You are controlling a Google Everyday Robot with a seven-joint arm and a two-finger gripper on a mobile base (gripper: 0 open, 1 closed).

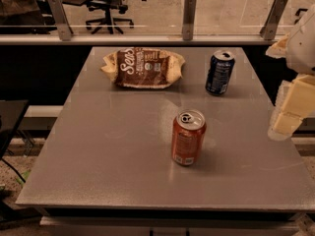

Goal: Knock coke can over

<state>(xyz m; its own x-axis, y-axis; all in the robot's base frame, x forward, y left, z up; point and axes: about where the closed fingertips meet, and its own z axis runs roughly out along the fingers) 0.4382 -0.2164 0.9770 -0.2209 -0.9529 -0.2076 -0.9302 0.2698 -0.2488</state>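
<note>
The coke can (188,137), red-orange with a silver top and pull tab, stands upright near the middle of the grey table (118,146). The gripper (288,117) hangs at the right edge of the view, above the table's right side, well to the right of the can and apart from it. It holds nothing that I can see.
A dark blue can (219,72) stands upright at the back right of the table. A brown chip bag (143,67) lies at the back centre. A glass railing with metal posts (188,17) runs behind the table. A dark surface (9,119) sits to the left.
</note>
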